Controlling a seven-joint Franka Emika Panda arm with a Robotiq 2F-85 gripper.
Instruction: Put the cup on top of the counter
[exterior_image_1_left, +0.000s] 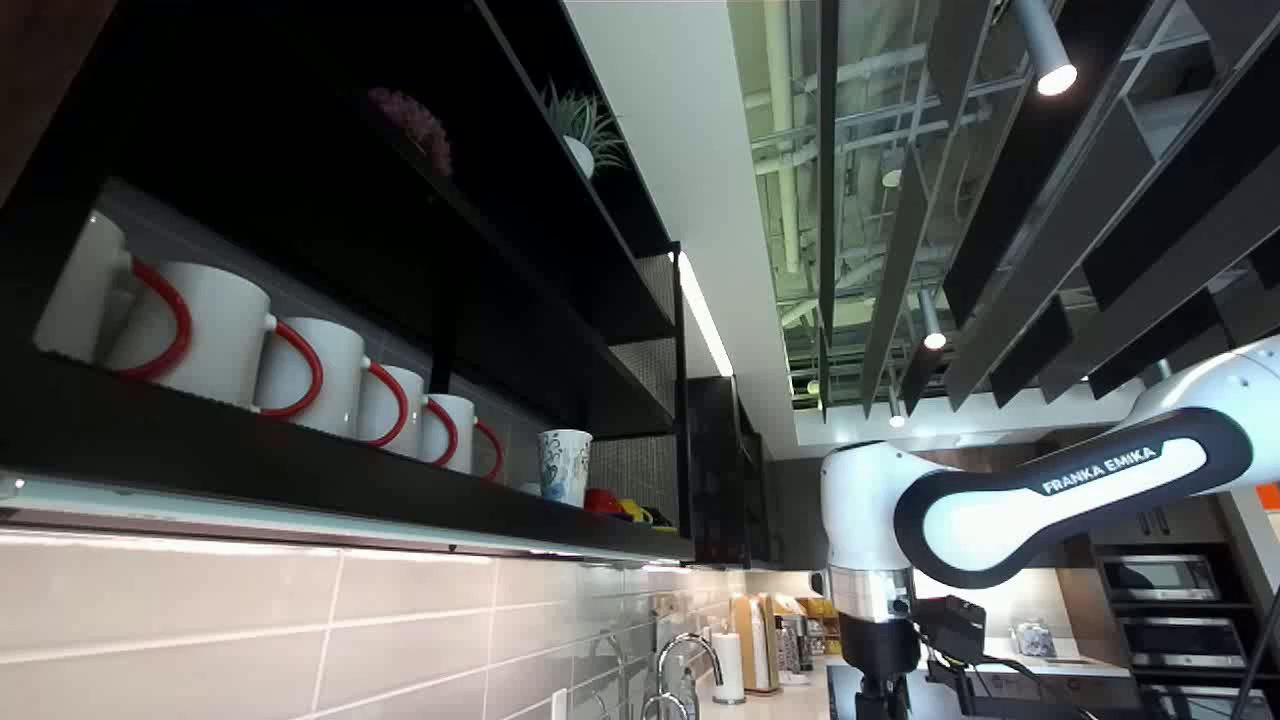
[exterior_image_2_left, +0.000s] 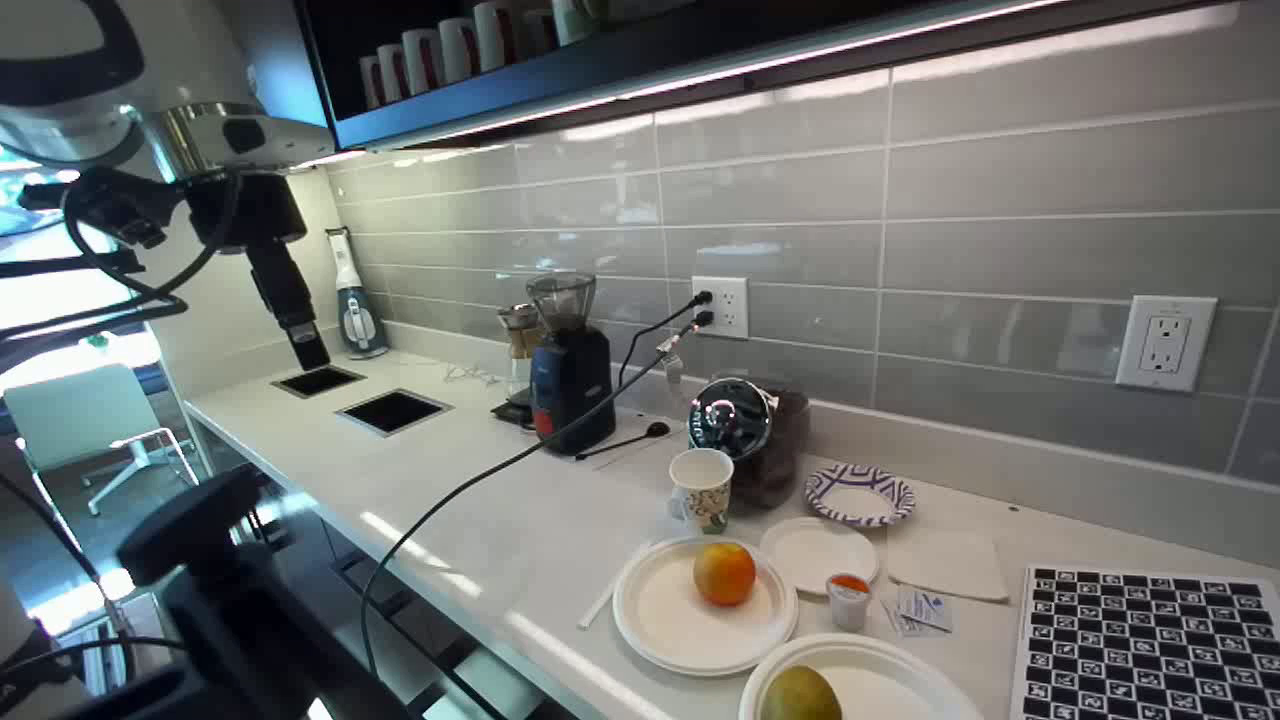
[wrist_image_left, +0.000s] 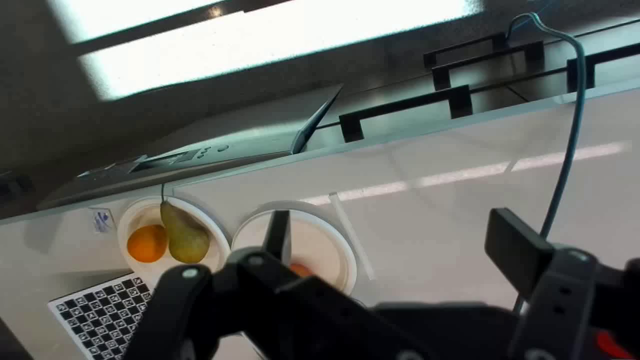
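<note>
Now the black, blocky fingers (wrist_image_left: 515, 250) stand apart, empty; lowering them might snag the thin dark cable (wrist_image_left: 575, 130) beyond one.

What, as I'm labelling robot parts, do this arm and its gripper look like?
The glossy white, rounded robot arm has a curved black band reading FRANKA EMIKA in white, and a shiny silver metal collar. The black gripper has blocky, flat-faced fingers. Thin dark cables loop alongside.
</note>
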